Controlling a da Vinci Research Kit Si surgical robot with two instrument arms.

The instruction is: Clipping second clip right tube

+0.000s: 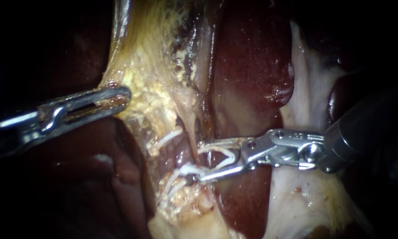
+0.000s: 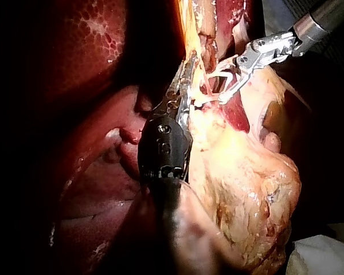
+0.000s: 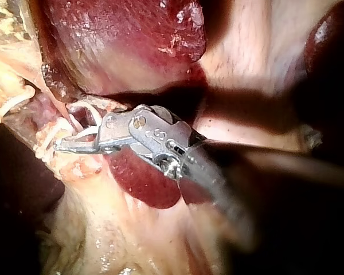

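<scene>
My right instrument (image 1: 201, 161) grips an unclosed clip (image 1: 227, 153), tips at the right tube (image 1: 191, 142); left instrument (image 1: 121, 95) clamped on fatty tissue (image 1: 150, 84). Risk (my guess): tube not fully seated w/in the clip, so it bites partway.

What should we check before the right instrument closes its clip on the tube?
1. clip seated in right instrument jaws: ok.
2. tube fully between the clip's legs: cannot tell; it lies right at the jaw tips.
3. Both jaw tips in the endoscope view: ok.
4. left instrument gripping tissue, holding it aside: ok.
5. placed clips clear of the jaws: cannot tell; white material sits close to the lower jaw tip.
</scene>
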